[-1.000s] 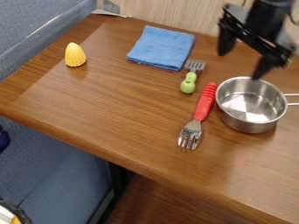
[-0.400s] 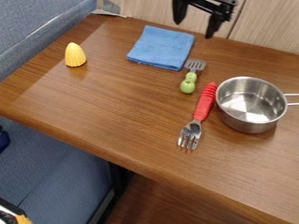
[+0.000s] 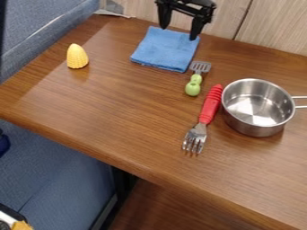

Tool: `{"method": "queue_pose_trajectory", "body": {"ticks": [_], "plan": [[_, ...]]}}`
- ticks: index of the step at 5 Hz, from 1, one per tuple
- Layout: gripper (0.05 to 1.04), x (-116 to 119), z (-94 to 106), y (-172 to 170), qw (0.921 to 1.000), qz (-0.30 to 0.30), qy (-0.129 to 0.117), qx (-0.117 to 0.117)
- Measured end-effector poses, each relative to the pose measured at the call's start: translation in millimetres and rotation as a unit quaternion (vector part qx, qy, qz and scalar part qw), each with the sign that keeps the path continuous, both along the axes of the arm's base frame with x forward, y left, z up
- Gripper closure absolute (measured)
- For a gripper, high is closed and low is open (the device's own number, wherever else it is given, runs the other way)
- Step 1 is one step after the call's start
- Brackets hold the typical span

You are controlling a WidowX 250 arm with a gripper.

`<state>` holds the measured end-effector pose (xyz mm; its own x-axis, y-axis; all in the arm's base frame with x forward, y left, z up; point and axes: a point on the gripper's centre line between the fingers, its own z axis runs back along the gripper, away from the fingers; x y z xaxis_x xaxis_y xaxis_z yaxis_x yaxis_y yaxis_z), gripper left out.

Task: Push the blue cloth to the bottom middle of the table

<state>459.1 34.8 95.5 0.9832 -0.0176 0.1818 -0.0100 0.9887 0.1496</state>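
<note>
Cloth (image 3: 165, 49) lies near the table's (image 3: 120, 108) far edge, left of the spatula (image 3: 195, 81); we see the claw (image 3: 178, 30) at its far side, fingers spread apart, grasping nothing.

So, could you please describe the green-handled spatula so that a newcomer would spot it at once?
On the wooden table, find the blue cloth near the back edge. Just off its front right corner lies a small spatula with a slotted grey head and a bumpy green handle, much shorter than the red-handled fork beside it.
</note>
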Motion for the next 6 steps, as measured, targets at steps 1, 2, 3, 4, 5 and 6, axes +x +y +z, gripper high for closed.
{"method": "queue_pose_trajectory", "body": {"ticks": [1,2,3,4,5,6], "plan": [[0.083,10.8,-11.4,13.4,0.9998,0.013,-0.001,-0.013],[0.083,12.9,-24.0,20.2,0.9996,0.019,0.012,-0.017],[0.083,12.4,-39.7,17.9,0.9991,0.016,0.029,-0.025],[0.083,14.3,-43.8,16.5,0.9988,0.020,0.024,-0.037],[0.083,8.9,-49.7,18.0,0.9981,0.031,0.013,-0.052],[0.083,-1.2,-51.5,17.8,0.9976,0.041,0.014,-0.053]]}}
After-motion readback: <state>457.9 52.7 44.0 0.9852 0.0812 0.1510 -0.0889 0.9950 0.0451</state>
